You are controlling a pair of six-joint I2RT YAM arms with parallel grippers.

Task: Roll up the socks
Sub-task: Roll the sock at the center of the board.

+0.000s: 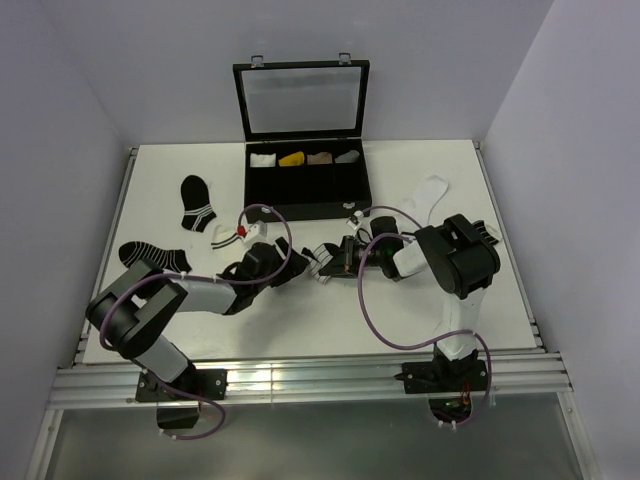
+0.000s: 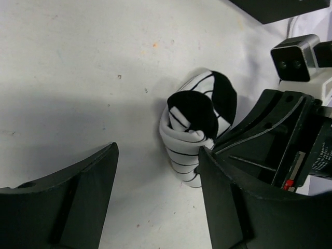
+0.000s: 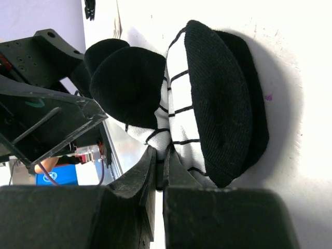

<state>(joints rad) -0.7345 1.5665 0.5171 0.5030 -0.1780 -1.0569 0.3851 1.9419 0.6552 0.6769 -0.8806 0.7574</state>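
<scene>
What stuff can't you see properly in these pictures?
- Top view: the sock bundle is mostly hidden between the left arm and the right arm.
- Top view: the little rolls in the box are too small to identify.
- Left wrist view: the bundle's lower end is behind a finger of the left tool.
- Right wrist view: the right tool is shut, but fabric hides whether it pinches the bundle.

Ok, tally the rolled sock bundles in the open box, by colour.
White bundle: 1
Yellow bundle: 1
Tan bundle: 1
Grey bundle: 1
Total: 4
</scene>
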